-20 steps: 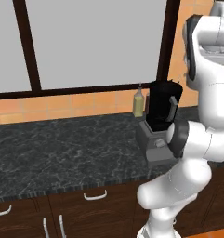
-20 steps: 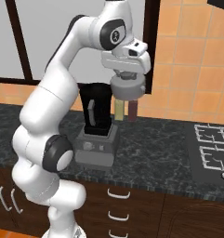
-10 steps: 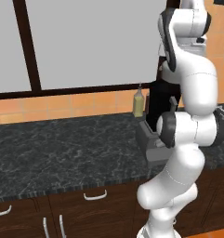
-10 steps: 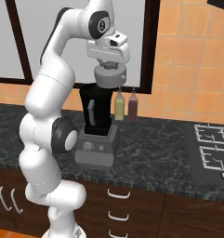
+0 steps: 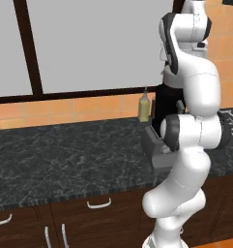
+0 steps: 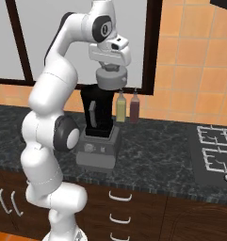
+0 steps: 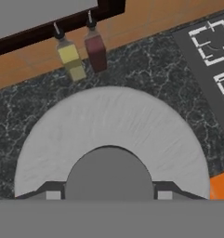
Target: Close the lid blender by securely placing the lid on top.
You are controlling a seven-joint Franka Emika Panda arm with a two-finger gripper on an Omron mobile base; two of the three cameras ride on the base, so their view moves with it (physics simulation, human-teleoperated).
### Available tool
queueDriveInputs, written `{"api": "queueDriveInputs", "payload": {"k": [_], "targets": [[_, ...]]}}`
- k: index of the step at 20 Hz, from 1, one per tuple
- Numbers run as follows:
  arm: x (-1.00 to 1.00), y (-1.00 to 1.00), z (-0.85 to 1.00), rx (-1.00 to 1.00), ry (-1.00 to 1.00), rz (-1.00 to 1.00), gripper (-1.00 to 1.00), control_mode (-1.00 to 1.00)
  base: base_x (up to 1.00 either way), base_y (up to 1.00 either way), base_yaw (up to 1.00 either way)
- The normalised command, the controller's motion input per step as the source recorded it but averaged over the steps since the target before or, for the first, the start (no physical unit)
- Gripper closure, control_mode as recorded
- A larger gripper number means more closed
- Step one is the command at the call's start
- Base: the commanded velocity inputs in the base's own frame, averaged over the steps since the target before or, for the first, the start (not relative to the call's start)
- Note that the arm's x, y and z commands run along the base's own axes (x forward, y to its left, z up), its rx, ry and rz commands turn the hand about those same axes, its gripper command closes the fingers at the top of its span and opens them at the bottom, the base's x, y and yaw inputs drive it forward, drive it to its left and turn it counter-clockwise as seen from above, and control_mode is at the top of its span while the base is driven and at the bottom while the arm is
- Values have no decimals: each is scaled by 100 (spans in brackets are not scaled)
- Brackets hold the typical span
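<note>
fingers [image 6: 111,75] pinched on the raised knob of the lid [image 6: 111,79], holding the grey disc level just above the top of the blender [image 6: 98,113]. seen from the right, lid sits toward the jar's right edge, probably not yet centred or seated. blender upright on the dark desk [image 6: 152,155], with a yellowish bottle [image 6: 120,106] and a dark red bottle [image 6: 134,107] just behind, stove [image 6: 214,143] well to the right.
</note>
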Motion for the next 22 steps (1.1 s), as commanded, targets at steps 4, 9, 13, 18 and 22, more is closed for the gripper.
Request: {"api": "queueDriveInputs", "payload": {"k": [4, 9, 13, 18, 22], "targets": [[41, 12, 0, 0, 0, 0, 100, -100, 0, 0, 0], [43, 22, 0, 0, 0, -2, 100, -100, 0, 0, 0], [1, 22, 3, 0, -3, -2, 100, -100, 0, 0, 0], [-20, 6, 27, 0, -11, -2, 100, -100, 0, 0, 0], [0, 39, 12, 0, -2, -1, 100, -100, 0, 0, 0]]}}
